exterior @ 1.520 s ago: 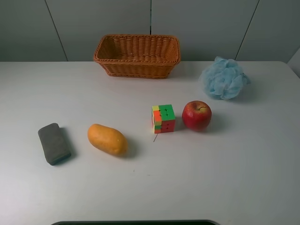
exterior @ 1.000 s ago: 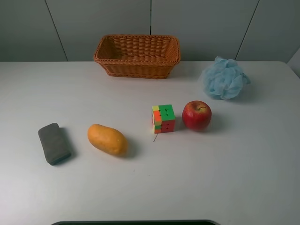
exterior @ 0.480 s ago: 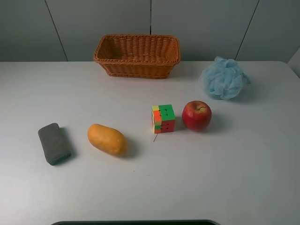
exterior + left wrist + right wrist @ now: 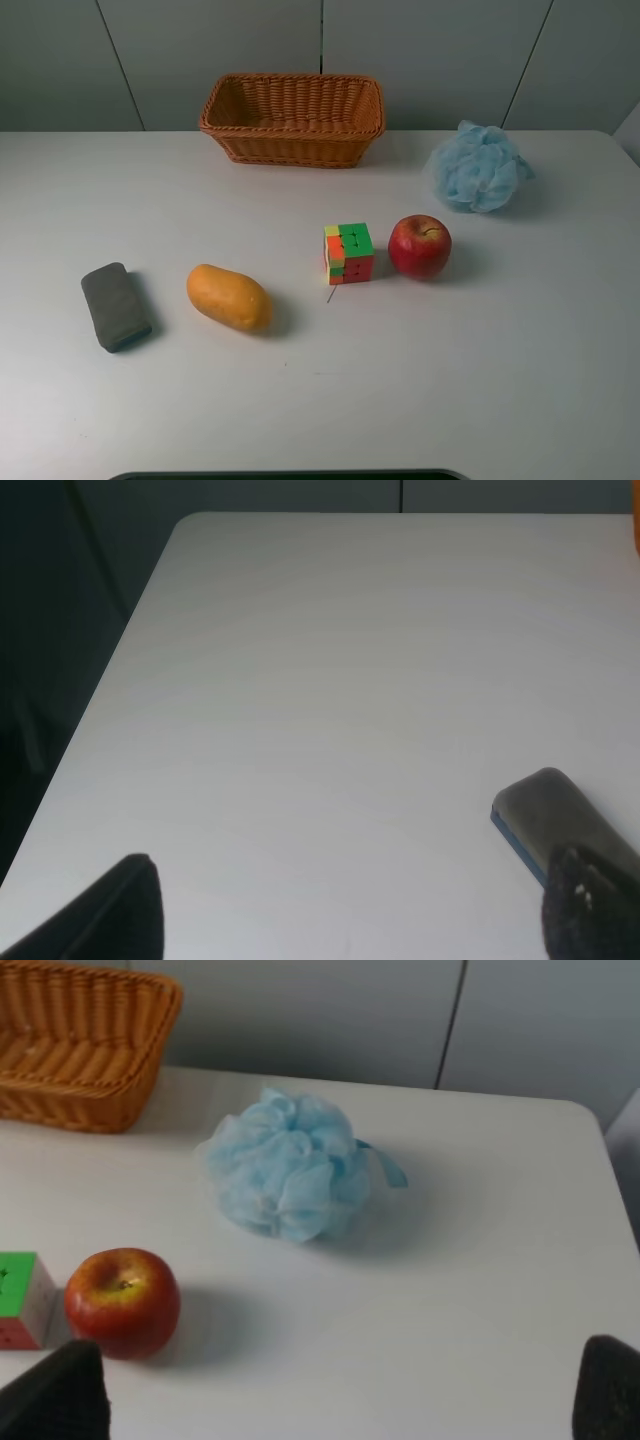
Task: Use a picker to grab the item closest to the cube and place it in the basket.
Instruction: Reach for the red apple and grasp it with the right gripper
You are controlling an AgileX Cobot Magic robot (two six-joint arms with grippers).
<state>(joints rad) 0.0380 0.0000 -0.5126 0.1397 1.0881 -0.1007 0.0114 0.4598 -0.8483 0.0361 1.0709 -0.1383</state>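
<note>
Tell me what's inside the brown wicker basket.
Nothing shows inside the brown wicker basket: only its bare woven floor and inner walls. Its near wall hides the front strip of the floor.

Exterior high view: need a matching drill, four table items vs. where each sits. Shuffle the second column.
Items
1. apple
2. blue bath pouf
3. orange fruit
4. grey sponge

Places
a. leftmost item in the view
b. close beside the cube, on its right
c. rear right, to the right of the basket
d. between the sponge and the cube

Pairs: 1-b, 2-c, 3-d, 4-a
</note>
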